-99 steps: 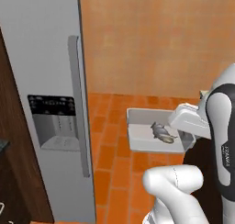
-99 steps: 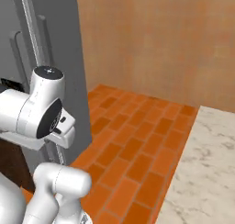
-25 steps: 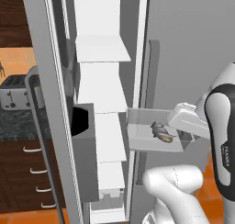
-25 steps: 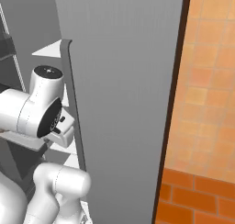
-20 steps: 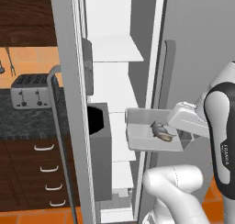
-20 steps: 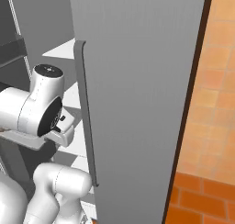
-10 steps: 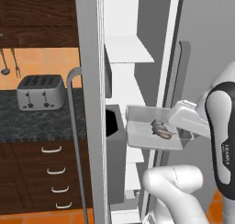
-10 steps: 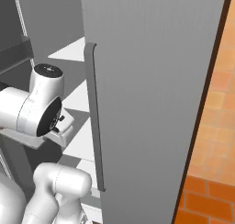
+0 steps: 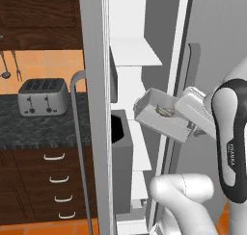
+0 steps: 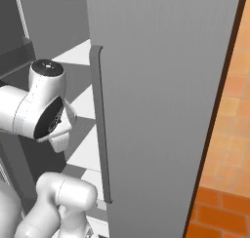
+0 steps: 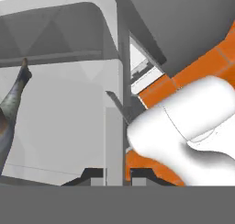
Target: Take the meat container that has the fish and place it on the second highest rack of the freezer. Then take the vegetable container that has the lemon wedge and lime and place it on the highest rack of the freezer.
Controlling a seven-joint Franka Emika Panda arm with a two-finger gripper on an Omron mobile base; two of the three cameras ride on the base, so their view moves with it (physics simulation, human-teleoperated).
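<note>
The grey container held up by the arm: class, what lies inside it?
Inside the container lies a fish, seen over the near wall in the left base view. The wall hides the fish's lower side and the container's floor.

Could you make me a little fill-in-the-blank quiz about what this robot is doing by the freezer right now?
1. The gripper is shut on the wall of a white ____.
2. Inside the meat container lies a ____.
3. On the dark counter to the left stands a silver ____.
4. The freezer door stands ____, so the white racks show.

Missing words: container; fish; toaster; open
</note>
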